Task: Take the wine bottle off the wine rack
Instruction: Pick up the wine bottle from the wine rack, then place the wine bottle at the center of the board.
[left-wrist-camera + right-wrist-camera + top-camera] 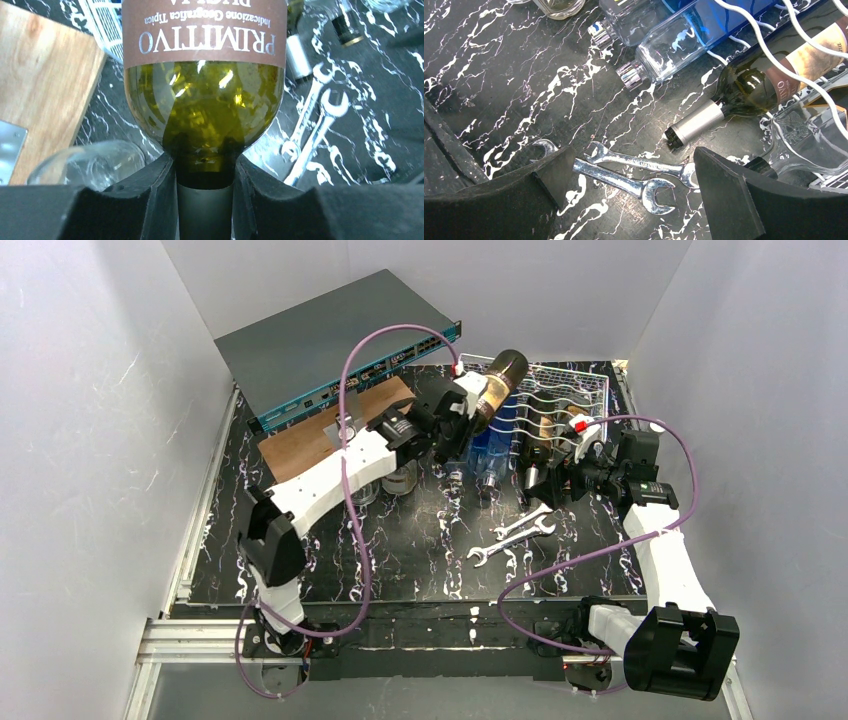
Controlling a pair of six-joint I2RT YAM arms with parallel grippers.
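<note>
Table (400, 560) of black stone pattern with white veins, closed in by plain pale walls (90, 440) on 3 sides. At the back left a grey switch (320, 340) sits tilted against the wall, with a wooden board (320, 430) just in front of it. The white wire rack (575, 390) stands at the back right. 2 wrenches (515, 535) lie side by side on the table in front of it.

The left gripper (205, 170) is clamped on the neck of the bottle (205, 100), which is green glass with a brown "PRIMITIVO" label. From above, the bottle (497, 385) is tilted, base up and toward the back, at the rack's left end. Whether it touches the wire I cannot tell. A glass (85, 160) stands on the table below the left gripper (465, 412).

The right gripper (634, 165) hangs with jaws spread wide and holding nothing, above the wrenches (634, 175). It is near the rack's front edge, where another wine bottle (749, 85) lies under the wire beside clear bottles (684, 35).
</note>
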